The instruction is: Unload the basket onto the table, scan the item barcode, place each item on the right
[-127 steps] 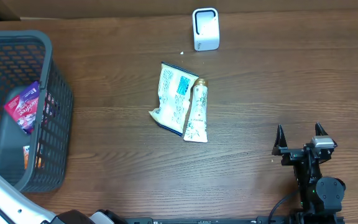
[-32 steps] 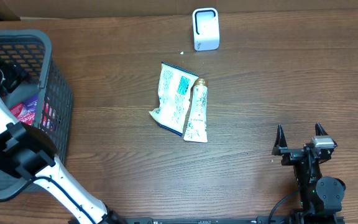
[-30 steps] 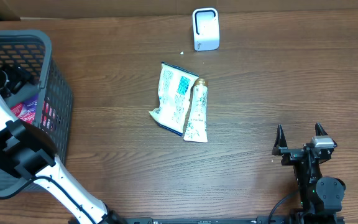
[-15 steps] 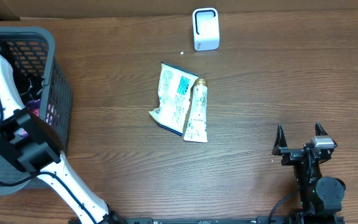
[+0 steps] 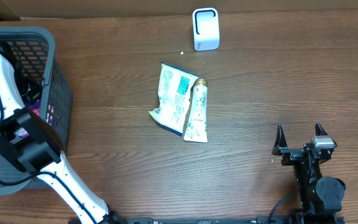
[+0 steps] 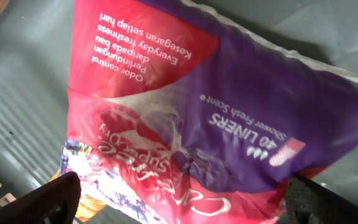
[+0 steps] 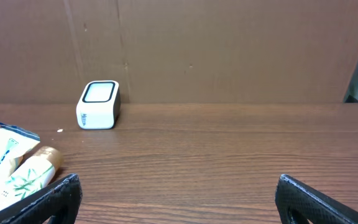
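The left arm point(image 5: 5, 93) has swung up from the near edge and now reaches down into the dark mesh basket point(image 5: 58, 93) at the table's left end, while the right arm hasn't budged. The item, a glossy red and purple liner pack point(image 6: 179, 106) printed "40 LINERS", lies inside that basket with something orange under one corner. Only the left wrist camera shows this; from overhead the arm covers nearly all of it. The left gripper point(image 6: 191, 205) hangs over the pack, jaws spread wide and gripping nothing. The right gripper point(image 5: 300, 138) sits just as wide and empty. A white scanner point(image 5: 206, 28) stands at the far edge, with a pouch point(image 5: 173, 96) and tube point(image 5: 197, 111) touching mid-table point(image 5: 278, 81).
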Controlling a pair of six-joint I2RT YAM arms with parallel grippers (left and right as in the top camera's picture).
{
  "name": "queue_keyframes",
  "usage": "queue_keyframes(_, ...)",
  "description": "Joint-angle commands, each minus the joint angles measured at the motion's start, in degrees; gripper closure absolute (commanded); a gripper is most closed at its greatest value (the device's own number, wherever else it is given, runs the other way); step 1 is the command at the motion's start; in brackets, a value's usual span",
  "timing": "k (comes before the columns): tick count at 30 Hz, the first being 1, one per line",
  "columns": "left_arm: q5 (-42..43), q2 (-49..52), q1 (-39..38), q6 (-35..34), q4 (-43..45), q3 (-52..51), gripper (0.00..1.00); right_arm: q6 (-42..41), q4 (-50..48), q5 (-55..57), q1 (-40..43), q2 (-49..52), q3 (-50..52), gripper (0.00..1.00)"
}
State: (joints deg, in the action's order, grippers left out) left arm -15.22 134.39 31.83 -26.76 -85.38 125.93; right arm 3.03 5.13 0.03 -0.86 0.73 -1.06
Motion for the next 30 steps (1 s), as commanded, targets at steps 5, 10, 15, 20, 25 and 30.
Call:
queue_keyframes(5, -2.43, 7.58, -0.57, -1.09, 2.03, -4.24, 0.03, 0.24, -0.35, 0.33, -0.20, -0.57, 0.61, 0.00)
queue_keyframes(10, 0.00, 7.58, -0.31, 1.70, 4.52, -6.75, 0.04, 0.24, -0.35, 0.33, -0.20, -0.57, 0.61, 0.00)
queue_keyframes(15, 0.24, 7.58, -0.31, 2.38, 5.35, -8.41, 0.39, 0.24, -0.35, 0.33, -0.20, -0.57, 0.61, 0.00)
queue_keyframes(20, 0.28, 7.58, -0.26, 3.58, 4.98, -8.41, 0.92, 0.24, -0.35, 0.33, -0.20, -0.57, 0.61, 0.00)
queue_keyframes(25, 0.46, 7.58, -0.26, 3.63, 4.79, -8.39, 0.96, 0.24, -0.35, 0.33, -0.20, -0.57, 0.61, 0.00)
queue_keyframes(30, 6.14, 7.34, 0.20, 3.63, 3.28, -4.83, 0.96, 0.24, -0.35, 0.33, -0.20, -0.57, 0.61, 0.00)
